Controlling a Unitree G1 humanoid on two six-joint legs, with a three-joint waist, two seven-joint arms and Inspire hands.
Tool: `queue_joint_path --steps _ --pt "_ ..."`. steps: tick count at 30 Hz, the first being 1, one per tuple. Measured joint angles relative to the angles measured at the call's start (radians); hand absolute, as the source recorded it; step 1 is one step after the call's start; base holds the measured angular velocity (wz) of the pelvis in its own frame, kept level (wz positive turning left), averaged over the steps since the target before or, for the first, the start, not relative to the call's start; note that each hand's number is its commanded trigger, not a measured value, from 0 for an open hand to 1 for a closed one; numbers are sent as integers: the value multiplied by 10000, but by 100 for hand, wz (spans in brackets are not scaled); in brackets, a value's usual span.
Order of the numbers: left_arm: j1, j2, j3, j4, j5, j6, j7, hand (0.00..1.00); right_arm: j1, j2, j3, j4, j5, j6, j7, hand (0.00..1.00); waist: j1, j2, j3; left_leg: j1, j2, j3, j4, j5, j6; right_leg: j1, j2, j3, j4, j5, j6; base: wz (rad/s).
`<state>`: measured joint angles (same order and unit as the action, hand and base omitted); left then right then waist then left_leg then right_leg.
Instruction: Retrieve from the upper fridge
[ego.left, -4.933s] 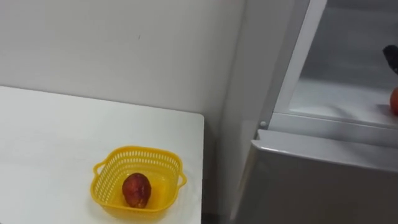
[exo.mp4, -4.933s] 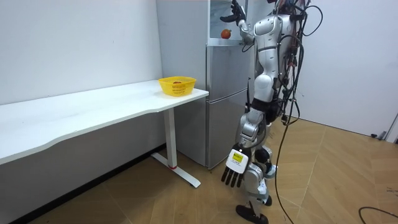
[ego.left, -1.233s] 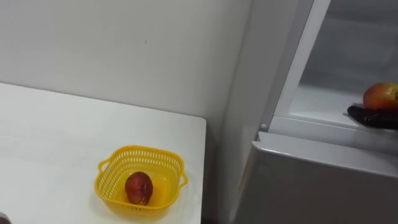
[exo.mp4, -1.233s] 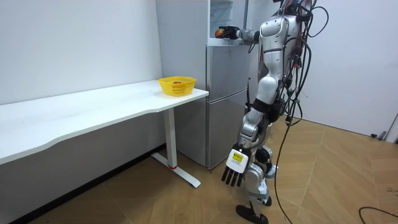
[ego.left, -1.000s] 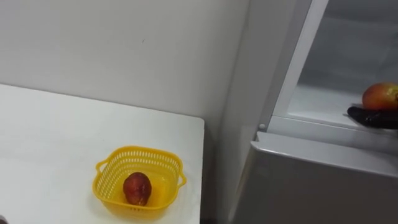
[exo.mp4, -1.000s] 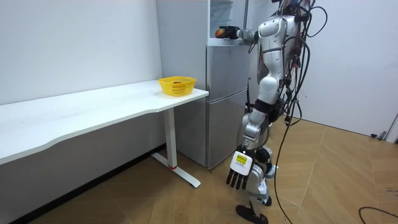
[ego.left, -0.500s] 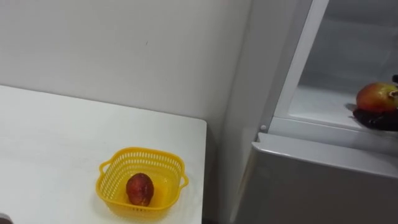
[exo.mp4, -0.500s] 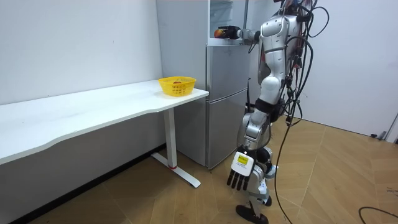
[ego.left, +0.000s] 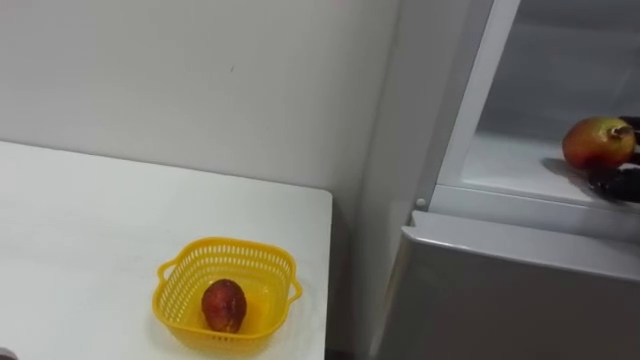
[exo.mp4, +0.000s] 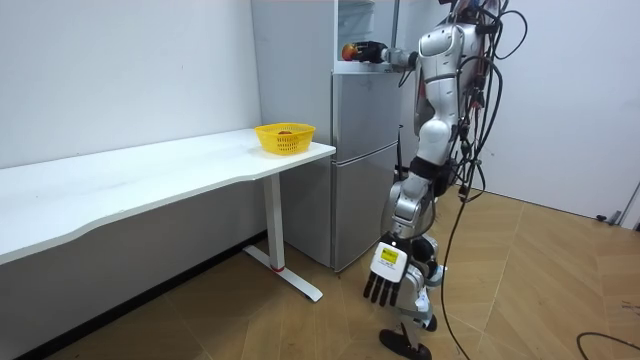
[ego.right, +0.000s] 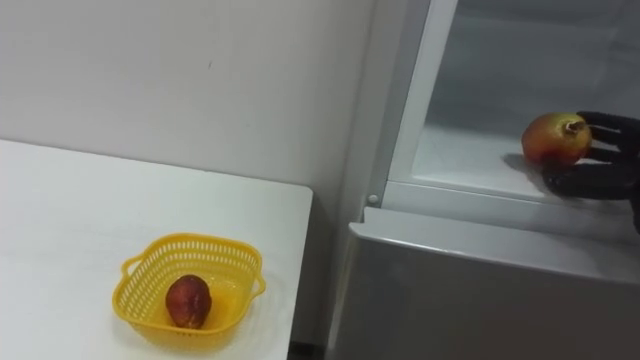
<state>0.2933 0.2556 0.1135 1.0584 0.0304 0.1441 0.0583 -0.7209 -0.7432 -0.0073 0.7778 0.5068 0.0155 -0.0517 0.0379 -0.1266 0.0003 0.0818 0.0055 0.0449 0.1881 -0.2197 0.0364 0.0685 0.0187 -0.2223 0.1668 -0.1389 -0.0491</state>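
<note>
— White table (ego.left: 80, 230) against the wall, yellow basket (ego.left: 228, 241) near its corner, one dark red fruit (ego.left: 224, 304) inside. Where's the other one?
— Up in the fridge (ego.left: 520, 290), open top compartment, at the front of the shelf (ego.right: 470, 150). The robot's right hand (ego.right: 590, 180) has its fingers curled round that reddish-yellow fruit (ego.right: 555, 137). Its left hand (exo.mp4: 385, 272) hangs low, fingers straight.

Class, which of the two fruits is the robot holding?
The fruit in the fridge, right hand curled round it; the other fruit lies in the basket.
</note>
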Motion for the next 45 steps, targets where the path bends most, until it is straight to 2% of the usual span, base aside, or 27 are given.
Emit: queue_joint_path --steps 12,18,22,27,30,32,35,40,42,45 --pt "-191 34 -133 -1 2 -14 -35 0 -68 2 251 -147 -118 71 -13 100 -2 -33 -29 -3 17 43 -8 -4 -5 -27 -1 -4 12 0 0 0" --pt "-335 38 -212 -20 -16 -38 -32 0 -68 3 353 -177 -399 66 -316 100 166 -38 -32 12 23 83 -12 -4 -5 -22 -1 26 24 0 0 0" --pt "-355 36 -196 7 26 -224 -28 0 -64 83 347 -358 -454 89 -555 100 212 -20 -17 8 22 84 -11 -6 -7 -26 -2 20 21 0 0 0" --pt "-403 35 -175 14 -17 -371 22 0 218 447 296 -1671 -611 107 -834 100 136 39 9 -130 19 98 9 -6 -9 -161 -2 29 22 0 -1 0" --pt "-501 19 -203 51 -26 -558 113 0 552 636 296 -2906 -512 106 -1000 100 185 77 -2 -161 20 107 38 -4 -10 -193 3 75 20 4 -7 0" --pt "-609 -20 -217 143 -92 -659 184 0 1026 863 287 -4316 -593 87 -1105 100 167 97 -4 -110 20 100 39 -3 -9 -187 4 86 16 4 -6 0" --pt "-619 -23 -398 224 -426 -798 200 0 1464 1186 285 -5439 -624 80 -1109 100 186 109 1 -80 6 82 89 -3 -6 -135 -10 89 19 4 -6 0" --pt "-589 -91 -485 227 -693 -808 215 0 2034 1609 159 -6267 -1057 78 -1484 100 181 169 22 -96 -5 102 89 -5 -2 -153 -21 115 31 3 -5 0" --pt "-611 -162 -486 270 -668 -809 214 0 2278 1639 159 -6524 -1093 78 -1491 100 203 242 24 -95 -1 105 67 -7 -2 -155 -11 145 40 3 -5 -5" --pt "-701 -311 -505 494 -695 -815 284 0 2370 1925 160 -7005 -1094 80 -1604 100 185 421 21 -35 23 251 0 -7 -3 -152 10 266 57 4 -7 -13"
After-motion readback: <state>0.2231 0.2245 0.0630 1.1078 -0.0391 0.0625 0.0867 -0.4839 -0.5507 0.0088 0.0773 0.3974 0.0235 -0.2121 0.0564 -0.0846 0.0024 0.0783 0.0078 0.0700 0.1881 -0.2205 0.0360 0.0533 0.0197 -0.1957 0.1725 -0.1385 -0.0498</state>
